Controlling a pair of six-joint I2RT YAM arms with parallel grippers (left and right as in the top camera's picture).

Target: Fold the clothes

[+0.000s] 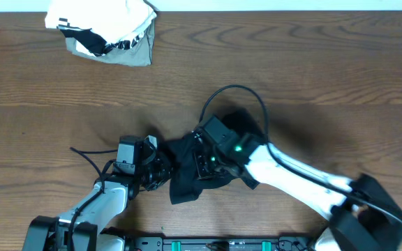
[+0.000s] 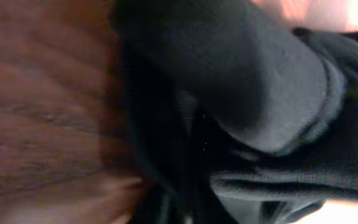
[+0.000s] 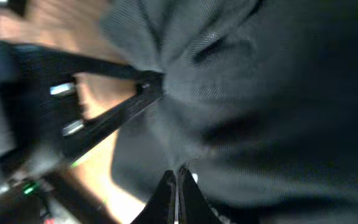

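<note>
Only my left jaws, not the right, are clenched on the clothes (image 1: pixel 183 188), bunched near-centre on the table (image 1: pixel 292 70). Folding looks barely begun; next I should draw the fabric flat.

Surface (image 1: pixel 313 63): brown wood grain, smooth, low sheen. Black garment (image 1: pixel 185 185): soft matt cloth, with a fine knit texture visible close up. White-and-grey bundle (image 1: pixel 110 31): matt cloth. Right arm casing (image 1: pixel 292 178): smooth glossy white plastic. Right hand (image 3: pixel 178 186): matt black fingers
</note>
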